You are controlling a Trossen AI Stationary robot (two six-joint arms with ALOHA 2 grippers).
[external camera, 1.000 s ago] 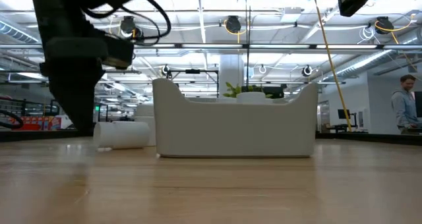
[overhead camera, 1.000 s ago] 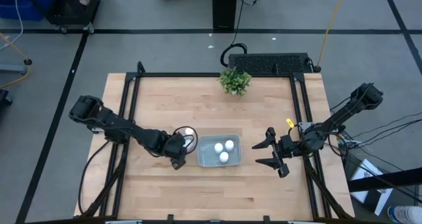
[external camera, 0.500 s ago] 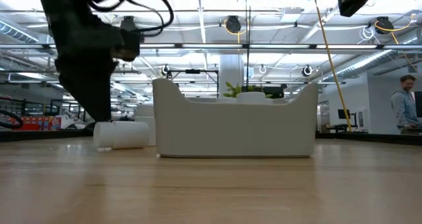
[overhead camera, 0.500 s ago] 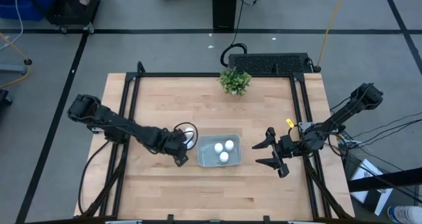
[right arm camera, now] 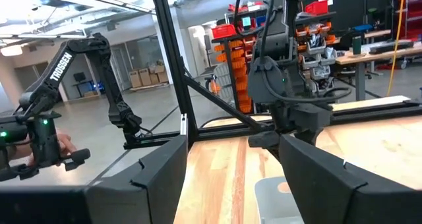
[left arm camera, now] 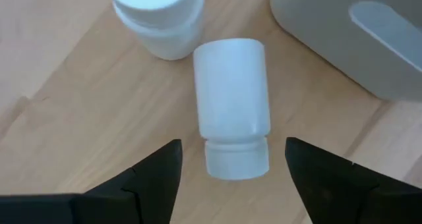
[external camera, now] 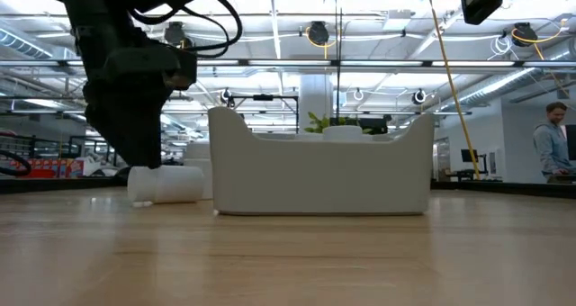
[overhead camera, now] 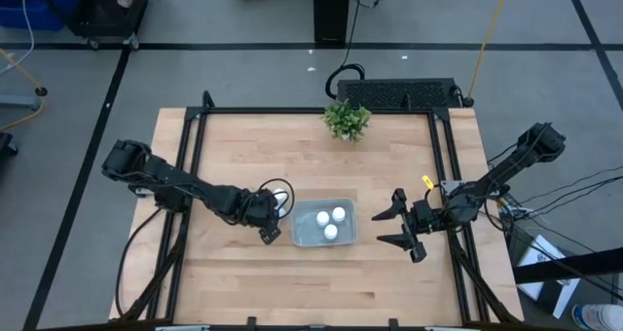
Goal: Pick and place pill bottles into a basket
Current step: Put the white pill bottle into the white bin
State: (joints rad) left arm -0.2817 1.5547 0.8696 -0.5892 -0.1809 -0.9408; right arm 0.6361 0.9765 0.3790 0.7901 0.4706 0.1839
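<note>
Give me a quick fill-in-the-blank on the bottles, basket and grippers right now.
1. The basket holds ___ pill bottles.
2. The bottle between the left gripper fingers lies on its ___.
3. A second bottle beside it stands ___.
4. The right gripper is open and holds ___.

Missing: three; side; upright; nothing

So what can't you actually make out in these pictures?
- High view: the left gripper hides most of the bottles beside the basket.
- Low view: the basket wall hides the bottles inside it.
- Left wrist view: the standing bottle is cut off by the picture's edge, unlike the lying bottle.
</note>
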